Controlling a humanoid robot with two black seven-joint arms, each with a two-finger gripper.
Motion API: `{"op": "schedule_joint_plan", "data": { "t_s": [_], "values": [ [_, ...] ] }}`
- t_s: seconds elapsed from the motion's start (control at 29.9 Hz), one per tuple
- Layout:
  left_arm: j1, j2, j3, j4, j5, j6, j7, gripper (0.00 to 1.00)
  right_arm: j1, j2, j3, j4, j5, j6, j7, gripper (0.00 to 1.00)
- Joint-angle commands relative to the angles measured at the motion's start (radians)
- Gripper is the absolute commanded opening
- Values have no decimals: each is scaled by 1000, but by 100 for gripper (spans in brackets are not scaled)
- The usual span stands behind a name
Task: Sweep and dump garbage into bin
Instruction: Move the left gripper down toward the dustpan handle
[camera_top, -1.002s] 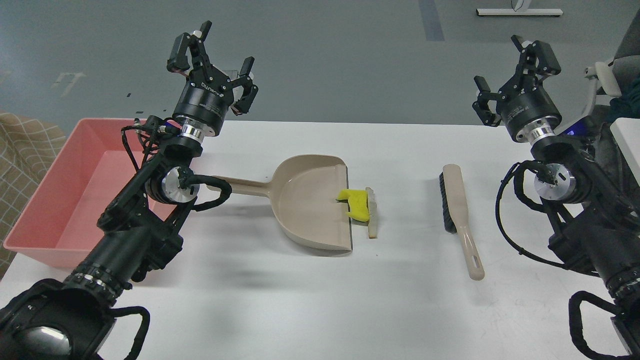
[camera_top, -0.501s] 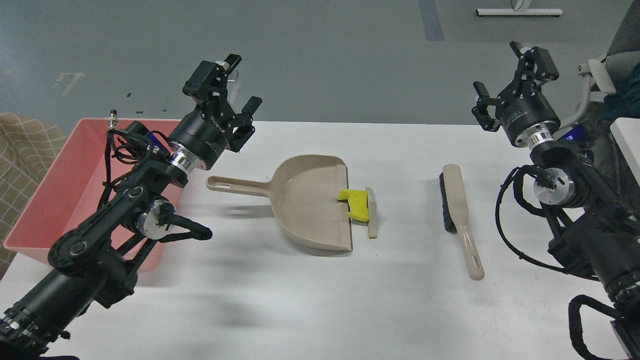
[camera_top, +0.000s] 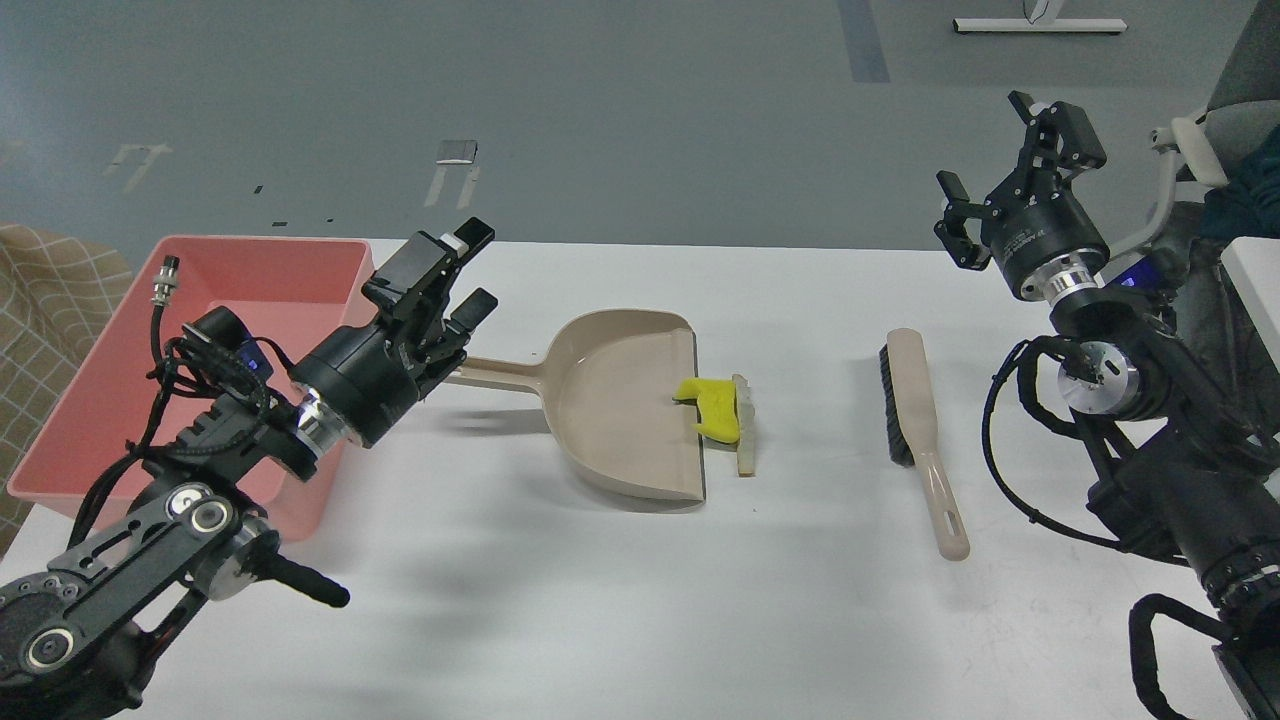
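Note:
A beige dustpan lies mid-table, its handle pointing left. The garbage sits at its open right lip: a bright yellow piece half on the lip and a white slice with brown crust just right of it on the table. A beige brush with black bristles lies farther right. The salmon-pink bin stands at the left table edge. My left gripper is open and empty, raised well over the dustpan handle's left end. My right gripper is open and empty, raised above the far right table edge.
The white table extends bare toward its front edge. A beige checked cloth lies left of the bin. Grey floor lies beyond the table's far edge. A chair and a white surface stand at the right edge.
My left arm has dropped and swung forward, bringing its open gripper from above the bin's far corner to well above the dustpan handle. My right gripper shifted slightly down and back.

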Motion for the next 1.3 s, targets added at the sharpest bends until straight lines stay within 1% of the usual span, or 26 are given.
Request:
{"op": "schedule_joint_plan", "data": {
  "t_s": [0.0,0.1,0.17,0.2,0.3,0.37,0.43,0.53,0.57,0.67,0.9,1.14,1.27],
  "values": [
    [59,-8,0,-1,140,2,12,98,0,0,0,1,0,0,0,100],
    [78,-9,3,5,225,3,28,98,0,0,0,1,0,2,0,100],
    [81,-26,37,15,268,6,52,98,0,0,1,1,0,0,0,100],
    [81,-26,37,15,268,6,52,98,0,0,2,1,0,0,0,100],
    [72,-55,52,53,280,52,66,98,-2,0,0,1,0,0,0,100],
    [60,-84,55,102,282,94,74,98,-11,0,3,1,0,0,0,100],
    [50,-95,55,125,282,101,75,98,-12,-1,3,3,0,0,0,100],
    [35,-112,57,174,282,121,106,98,-12,-3,5,3,0,0,0,100],
    [33,-120,57,188,280,138,109,98,-11,-4,5,3,0,0,0,100],
    [36,-126,58,206,280,152,111,98,-11,-6,5,3,0,0,0,100],
    [30,-166,58,240,280,155,138,98,-12,-8,5,4,0,0,0,100],
    [-31,-209,70,324,279,187,144,98,-14,-12,6,4,0,0,0,100],
    [-66,-229,70,363,274,192,144,98,-14,-14,6,4,0,0,0,100]
  ]
}}
